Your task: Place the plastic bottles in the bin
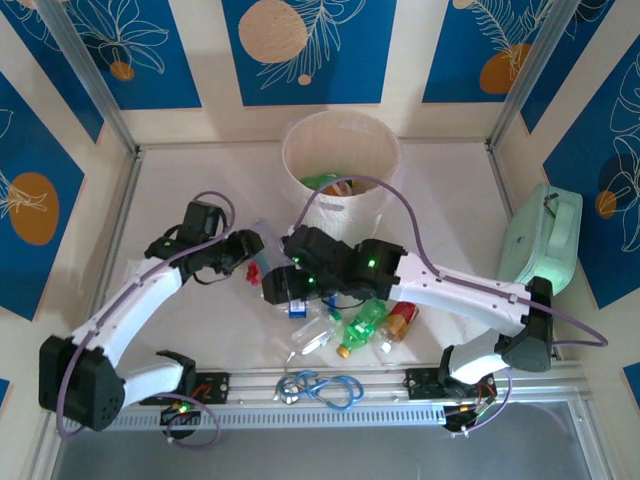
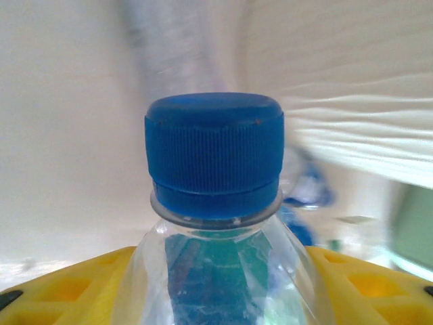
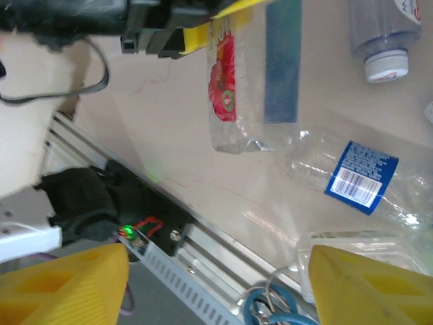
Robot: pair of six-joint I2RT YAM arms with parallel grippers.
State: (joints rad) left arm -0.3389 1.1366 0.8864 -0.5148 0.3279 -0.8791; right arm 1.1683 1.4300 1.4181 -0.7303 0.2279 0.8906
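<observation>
A clear plastic bottle (image 2: 216, 257) with a blue cap (image 2: 214, 152) sits between the yellow fingers (image 2: 61, 288) of my left gripper (image 2: 216, 271), which is shut on it. From above, that gripper (image 1: 248, 256) holds the bottle (image 1: 263, 240) left of centre, short of the bin (image 1: 340, 150). My right gripper (image 3: 220, 277) is open above the table's middle, with nothing between its fingers; from above it (image 1: 283, 287) hangs beside the left one. Loose bottles lie near it: a clear blue-labelled one (image 3: 358, 177), a green one (image 1: 365, 320), a brown one (image 1: 400, 322) and a clear one (image 1: 315, 337).
The cream bin holds several bottles. A mint-green case (image 1: 542, 240) leans at the right wall. A blue cable loop (image 1: 322, 388) lies on the metal rail (image 1: 400, 385) at the near edge. Another clear bottle with a white cap (image 3: 385, 40) lies farther out.
</observation>
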